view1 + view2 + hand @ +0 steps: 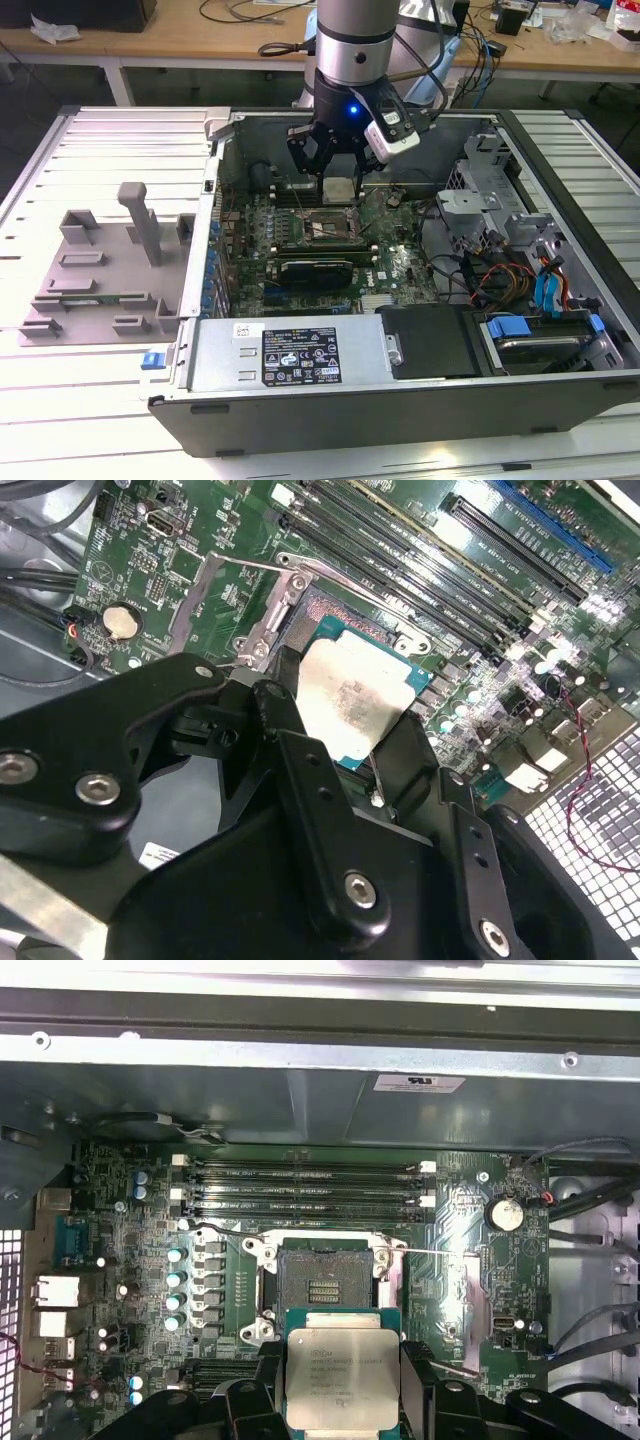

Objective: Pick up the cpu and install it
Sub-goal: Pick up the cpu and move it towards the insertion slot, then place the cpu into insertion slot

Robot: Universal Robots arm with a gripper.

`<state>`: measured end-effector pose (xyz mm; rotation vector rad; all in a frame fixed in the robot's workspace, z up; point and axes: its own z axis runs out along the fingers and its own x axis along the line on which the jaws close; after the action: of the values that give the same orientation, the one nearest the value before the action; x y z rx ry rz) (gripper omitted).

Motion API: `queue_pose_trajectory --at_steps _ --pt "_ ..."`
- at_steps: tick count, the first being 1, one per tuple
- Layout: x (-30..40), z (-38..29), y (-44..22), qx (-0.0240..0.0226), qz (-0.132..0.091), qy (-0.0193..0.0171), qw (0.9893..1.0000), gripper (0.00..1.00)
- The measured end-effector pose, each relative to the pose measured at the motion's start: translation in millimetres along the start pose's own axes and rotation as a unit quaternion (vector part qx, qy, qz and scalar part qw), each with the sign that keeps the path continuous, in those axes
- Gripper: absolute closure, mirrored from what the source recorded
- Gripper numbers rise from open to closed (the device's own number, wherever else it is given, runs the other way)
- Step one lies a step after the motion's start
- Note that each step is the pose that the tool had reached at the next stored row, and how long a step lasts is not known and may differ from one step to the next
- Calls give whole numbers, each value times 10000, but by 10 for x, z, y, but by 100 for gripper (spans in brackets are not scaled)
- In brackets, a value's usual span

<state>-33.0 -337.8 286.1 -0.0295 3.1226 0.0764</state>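
hand [338,188] grips cpu [335,1375] by opposite edges, lid up, likely to keep contacts clear; hovers at 12 o'clock of open socket [322,228] in the exterior view

The cpu [335,1368] has a dull silvery metal top (slightly smudged); the motherboard [130,1222] is glossy green, the case [400,410] matt grey.

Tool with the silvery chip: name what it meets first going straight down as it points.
Its silvery square chip probably meets the open dark square socket on the green circuit board; depth unclear.
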Motion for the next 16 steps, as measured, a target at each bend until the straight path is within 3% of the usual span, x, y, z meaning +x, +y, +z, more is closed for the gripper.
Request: queue_pose_trajectory --at_steps 13,14,16 --pt "-2 3 0 0 21 -1 10000 45" --pt "-2 3 0 1 99 -5 10000 45" --pt "-2 3 0 8 458 -23 9989 45"
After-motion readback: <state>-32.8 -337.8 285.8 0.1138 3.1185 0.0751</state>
